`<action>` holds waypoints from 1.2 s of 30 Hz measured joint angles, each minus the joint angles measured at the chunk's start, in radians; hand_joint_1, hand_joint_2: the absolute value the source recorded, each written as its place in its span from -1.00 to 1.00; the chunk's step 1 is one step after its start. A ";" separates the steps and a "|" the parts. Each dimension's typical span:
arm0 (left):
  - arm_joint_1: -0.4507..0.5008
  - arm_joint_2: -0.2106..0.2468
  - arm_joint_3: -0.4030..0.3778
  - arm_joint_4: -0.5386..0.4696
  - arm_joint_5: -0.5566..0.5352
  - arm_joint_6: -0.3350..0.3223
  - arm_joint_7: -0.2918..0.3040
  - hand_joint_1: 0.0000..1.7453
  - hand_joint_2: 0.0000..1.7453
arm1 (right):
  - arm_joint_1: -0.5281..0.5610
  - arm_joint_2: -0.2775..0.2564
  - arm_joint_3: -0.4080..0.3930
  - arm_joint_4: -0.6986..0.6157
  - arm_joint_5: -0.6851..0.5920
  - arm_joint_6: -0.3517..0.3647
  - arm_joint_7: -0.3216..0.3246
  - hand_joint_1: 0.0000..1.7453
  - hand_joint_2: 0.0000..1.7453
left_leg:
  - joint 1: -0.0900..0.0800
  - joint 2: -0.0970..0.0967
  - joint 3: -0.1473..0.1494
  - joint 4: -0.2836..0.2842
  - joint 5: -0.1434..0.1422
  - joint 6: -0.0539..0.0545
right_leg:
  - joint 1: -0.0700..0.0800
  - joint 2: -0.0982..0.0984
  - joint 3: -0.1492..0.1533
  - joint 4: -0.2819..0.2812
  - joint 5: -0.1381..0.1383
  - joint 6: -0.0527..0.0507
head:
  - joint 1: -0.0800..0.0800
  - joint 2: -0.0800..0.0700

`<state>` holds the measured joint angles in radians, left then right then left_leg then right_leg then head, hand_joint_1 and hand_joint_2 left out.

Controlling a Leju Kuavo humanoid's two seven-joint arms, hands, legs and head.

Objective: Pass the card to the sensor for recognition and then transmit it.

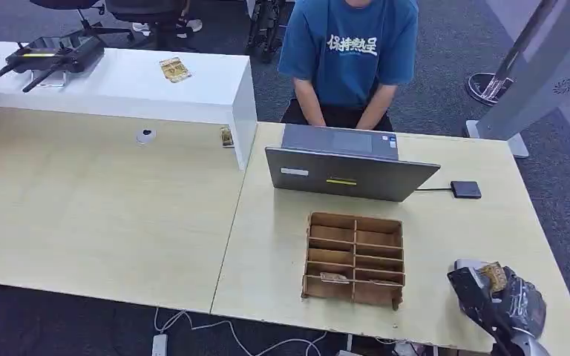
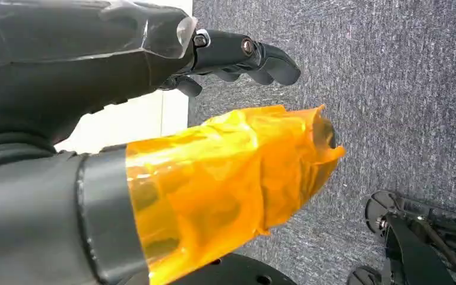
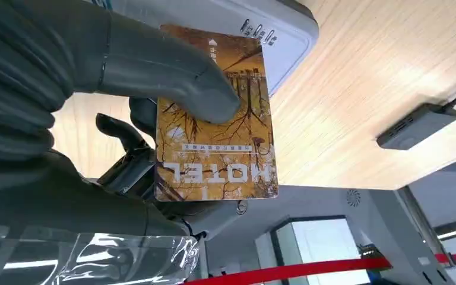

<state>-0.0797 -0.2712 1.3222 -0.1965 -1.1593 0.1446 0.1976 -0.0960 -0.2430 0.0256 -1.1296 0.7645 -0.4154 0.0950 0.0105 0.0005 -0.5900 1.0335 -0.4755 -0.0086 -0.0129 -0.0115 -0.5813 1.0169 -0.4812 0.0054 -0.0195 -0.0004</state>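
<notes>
Light wood table (image 1: 445, 245), laptop (image 1: 349, 172) at its far edge, slotted wooden box (image 1: 354, 259) in front of it. Right hand (image 1: 496, 295) over the table's near right corner, thumb pinning the hotel card (image 3: 215, 116) against its fingers. Sensor (image 1: 465, 189) near the card. Left hand (image 2: 154, 119) hangs over carpet, fingers open, holding nothing
</notes>
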 joint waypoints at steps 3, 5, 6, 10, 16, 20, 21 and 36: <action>0.000 0.000 0.000 0.000 -0.003 0.000 0.000 -1.00 -1.00 | -0.010 0.008 0.000 0.023 -0.011 -0.005 -0.003 1.00 1.00 | 0.000 0.000 0.001 0.000 0.000 0.000 | 0.000 0.001 0.000 0.000 0.000 0.000 | 0.000 0.000; 0.000 0.000 0.000 0.000 -0.004 0.000 0.000 -1.00 -1.00 | -0.021 0.013 -0.002 0.042 -0.016 -0.006 -0.004 1.00 1.00 | 0.000 0.002 0.002 0.000 0.000 0.000 | 0.000 0.002 0.001 0.000 0.000 0.000 | 0.000 0.000; 0.000 0.000 0.000 0.000 -0.005 0.000 0.000 -1.00 -1.00 | -0.027 0.015 -0.002 0.055 -0.019 -0.009 -0.008 1.00 1.00 | 0.000 0.002 0.003 0.000 0.000 0.000 | 0.000 0.002 0.002 0.000 0.000 0.000 | 0.000 0.000; 0.000 0.000 0.000 0.000 -0.006 0.000 0.000 -1.00 -1.00 | -0.045 0.023 -0.004 0.092 -0.023 -0.013 -0.011 1.00 1.00 | 0.000 0.003 0.005 0.000 0.000 0.000 | 0.000 0.003 0.003 0.000 0.000 0.000 | 0.000 0.000; 0.000 0.000 0.000 0.000 -0.006 0.001 0.000 -1.00 -1.00 | -0.061 0.028 -0.008 0.122 -0.031 -0.013 -0.015 1.00 1.00 | 0.000 0.003 0.007 0.000 0.000 0.000 | 0.000 0.004 0.006 -0.001 0.001 0.000 | 0.000 0.000; 0.000 0.000 0.000 0.000 -0.006 0.001 0.000 -1.00 -1.00 | -0.064 0.033 -0.011 0.149 -0.041 -0.010 -0.022 1.00 1.00 | 0.000 0.003 0.008 0.000 0.000 0.000 | 0.000 0.003 0.007 -0.001 0.001 0.000 | 0.000 0.000; 0.000 0.000 0.000 0.000 -0.008 0.001 0.000 -1.00 -1.00 | -0.067 0.035 -0.013 0.161 -0.045 -0.008 -0.024 1.00 1.00 | 0.000 0.003 0.008 0.000 0.000 0.000 | 0.000 0.003 0.007 -0.001 0.001 0.000 | 0.000 0.000; -0.002 0.000 0.000 0.000 -0.017 0.003 0.003 -1.00 -1.00 | -0.133 0.063 -0.037 0.333 -0.095 0.005 -0.072 1.00 1.00 | 0.001 0.006 0.018 0.000 -0.002 0.002 | 0.001 0.006 0.014 -0.003 0.000 0.001 | 0.000 0.000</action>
<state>-0.0817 -0.2712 1.3222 -0.1965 -1.1761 0.1476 0.2007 -0.2291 -0.1797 -0.0118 -0.7969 0.6691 -0.4105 0.0229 0.0119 0.0068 -0.5722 1.0335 -0.4775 -0.0070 -0.0116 -0.0054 -0.5668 1.0139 -0.4809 0.0060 -0.0191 -0.0004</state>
